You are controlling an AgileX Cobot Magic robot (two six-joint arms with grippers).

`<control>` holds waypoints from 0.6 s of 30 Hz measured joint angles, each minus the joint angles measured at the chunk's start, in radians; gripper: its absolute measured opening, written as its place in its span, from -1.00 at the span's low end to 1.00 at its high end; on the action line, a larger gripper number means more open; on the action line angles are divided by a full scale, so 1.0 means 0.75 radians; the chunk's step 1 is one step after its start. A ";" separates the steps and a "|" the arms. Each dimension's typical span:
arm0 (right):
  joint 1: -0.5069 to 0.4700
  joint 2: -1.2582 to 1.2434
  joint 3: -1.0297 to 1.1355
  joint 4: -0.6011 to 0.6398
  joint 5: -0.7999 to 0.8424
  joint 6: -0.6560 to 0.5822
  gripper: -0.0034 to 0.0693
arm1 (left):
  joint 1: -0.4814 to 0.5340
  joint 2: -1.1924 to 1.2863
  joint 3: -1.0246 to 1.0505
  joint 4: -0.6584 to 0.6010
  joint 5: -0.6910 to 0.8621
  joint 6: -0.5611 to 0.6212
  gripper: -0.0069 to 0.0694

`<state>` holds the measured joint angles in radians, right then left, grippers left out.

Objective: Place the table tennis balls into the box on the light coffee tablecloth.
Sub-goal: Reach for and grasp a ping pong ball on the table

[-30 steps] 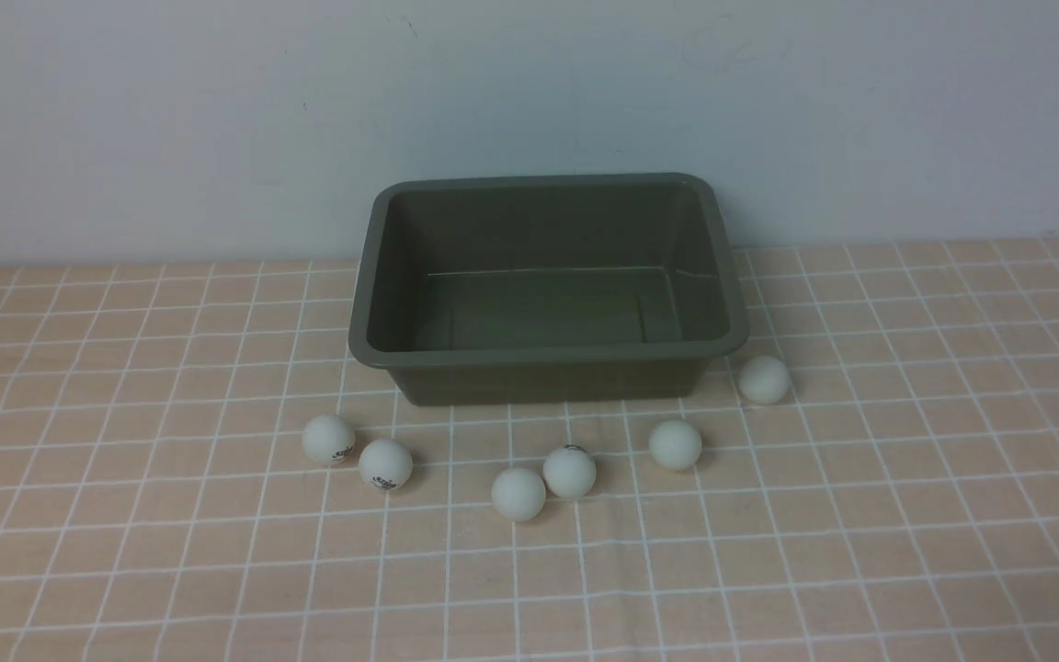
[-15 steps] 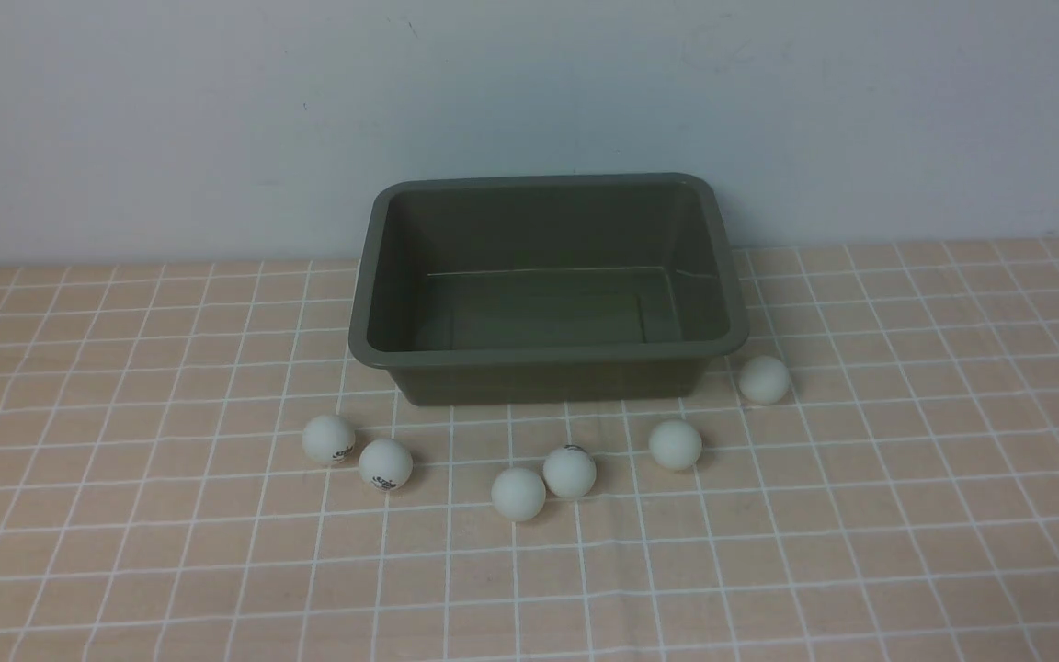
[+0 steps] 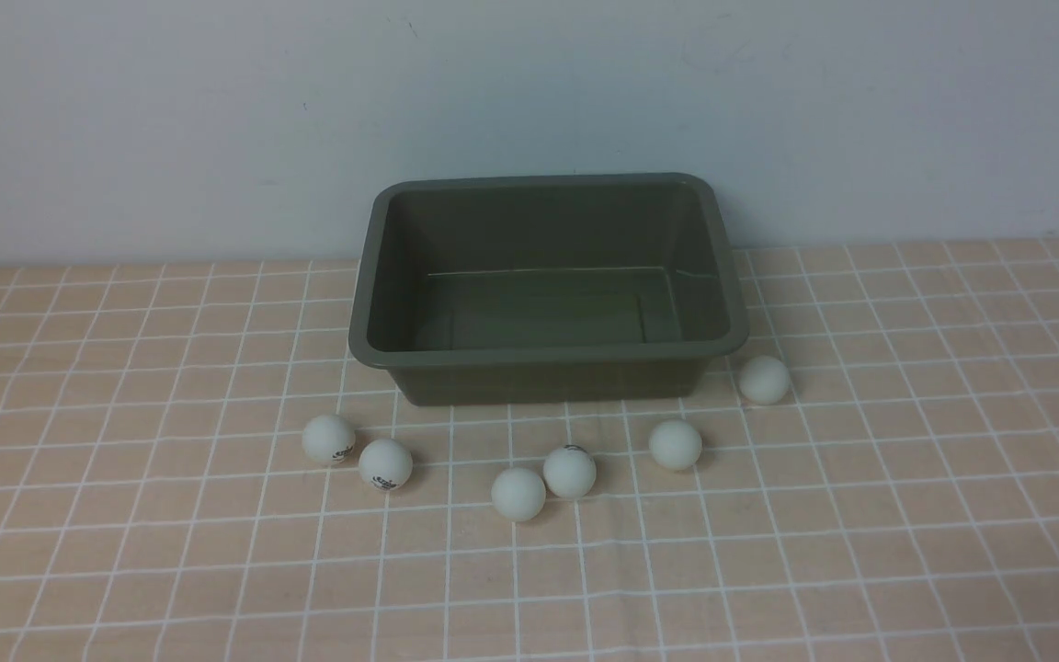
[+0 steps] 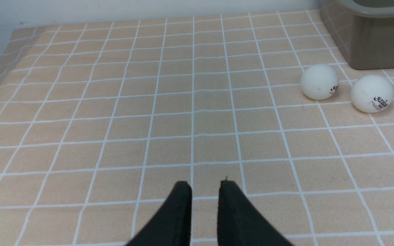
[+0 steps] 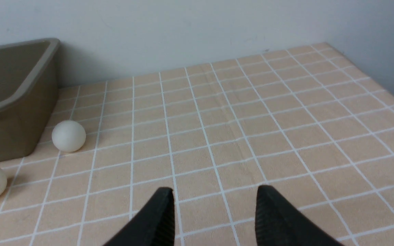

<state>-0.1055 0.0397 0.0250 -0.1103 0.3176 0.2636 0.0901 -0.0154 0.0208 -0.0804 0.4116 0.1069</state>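
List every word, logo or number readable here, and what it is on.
No text reads clearly.
Leftmost ball: dark logo over red print, too blurred to read.
Second ball from left: same, also blurred.
Fourth ball from left: dark mark on top, too small.
Box and tablecloth: no print visible.

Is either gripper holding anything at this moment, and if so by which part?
Nothing is held. The left gripper and right gripper each have only bare tablecloth between their jaws; all six table tennis balls lie loose on it.

We find wide bare cloth (image 3: 934, 496) on both sides; six balls (image 3: 570, 473) crowd the strip before the box (image 3: 548, 377), whose top lies open.
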 joint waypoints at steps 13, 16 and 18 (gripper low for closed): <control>0.000 0.003 -0.644 -0.009 0.529 0.000 -0.07 | 0.000 0.000 0.000 0.000 0.000 0.000 -0.64; 0.000 0.003 -0.724 0.050 0.690 0.010 -0.07 | 0.000 0.000 0.000 0.000 0.000 0.000 -0.64; 0.000 0.003 -0.731 0.069 0.716 0.010 -0.07 | 0.000 0.000 0.000 0.000 0.000 0.000 -0.64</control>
<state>-0.1055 0.0416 -0.5234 -0.0586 0.8549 0.2711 0.0901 -0.0154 0.0208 -0.0804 0.4116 0.1069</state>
